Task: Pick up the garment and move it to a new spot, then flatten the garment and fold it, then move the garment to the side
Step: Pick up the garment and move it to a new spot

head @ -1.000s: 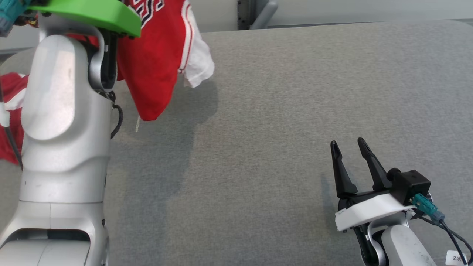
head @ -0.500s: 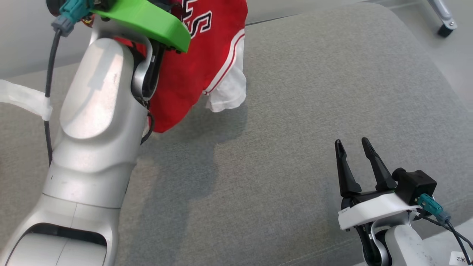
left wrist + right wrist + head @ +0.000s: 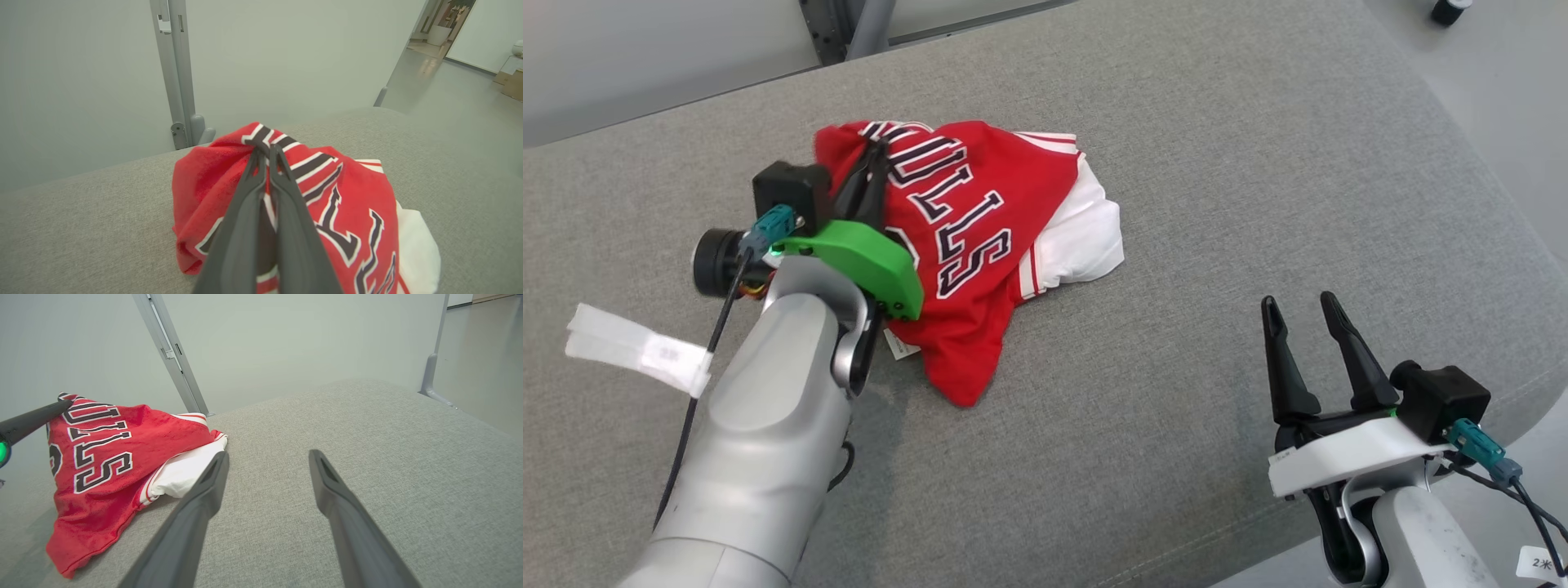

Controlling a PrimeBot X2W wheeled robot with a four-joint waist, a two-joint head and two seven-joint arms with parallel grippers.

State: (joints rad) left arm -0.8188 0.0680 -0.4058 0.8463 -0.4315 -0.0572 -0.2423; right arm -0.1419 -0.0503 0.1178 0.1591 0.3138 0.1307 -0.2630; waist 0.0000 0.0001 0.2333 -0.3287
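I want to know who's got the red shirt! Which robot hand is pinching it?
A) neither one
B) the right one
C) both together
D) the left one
D: the left gripper is shut on the striped edge of the red shirt, which lies bunched on the grey table. The right gripper is open and apart from the shirt.
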